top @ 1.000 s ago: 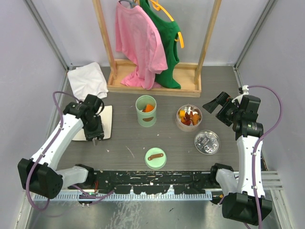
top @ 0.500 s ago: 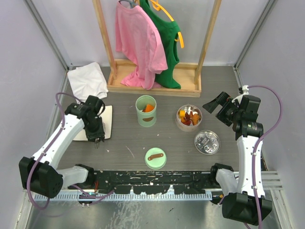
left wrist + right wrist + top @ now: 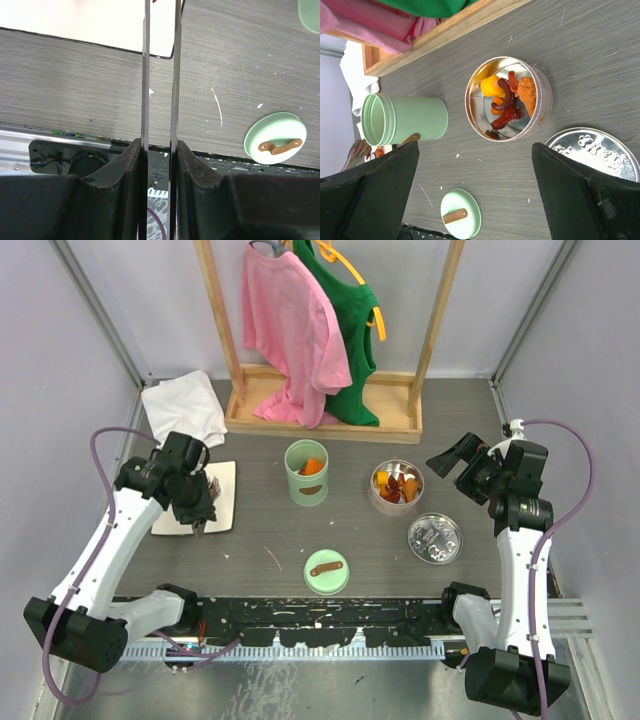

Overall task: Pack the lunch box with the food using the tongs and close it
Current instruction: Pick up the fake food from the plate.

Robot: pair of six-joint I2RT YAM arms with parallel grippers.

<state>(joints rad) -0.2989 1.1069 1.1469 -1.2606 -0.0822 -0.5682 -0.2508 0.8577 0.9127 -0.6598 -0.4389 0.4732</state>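
The table (image 3: 270, 530) carries everything within reach of both arms. The green lunch box (image 3: 306, 480) stands upright and open at the middle, probably so that pieces can be dropped in from above. A few orange pieces already show inside it. Its green lid (image 3: 326, 571) lies flat on the near side, out of the filling path. A white board (image 3: 226, 502) lies at the left.

Right of the box sits a round tin (image 3: 542, 107) holding some of the food (image 3: 507, 102), and the tin's silver lid (image 3: 435, 538) lies just near-right of it. The right tool (image 3: 452, 460) hangs spread wide and holding nothing, just right of the tin.

The left tool (image 3: 160, 147) is over the near edge of the board, closed narrow on the tongs (image 3: 146, 75). It pinches the two thin arms almost parallel, likely so that its squeeze works the tips, which run out of the wrist view. Some food lies on the board close by, while that in the tin lies well apart to the right of the left tool, with the lunch box between them.
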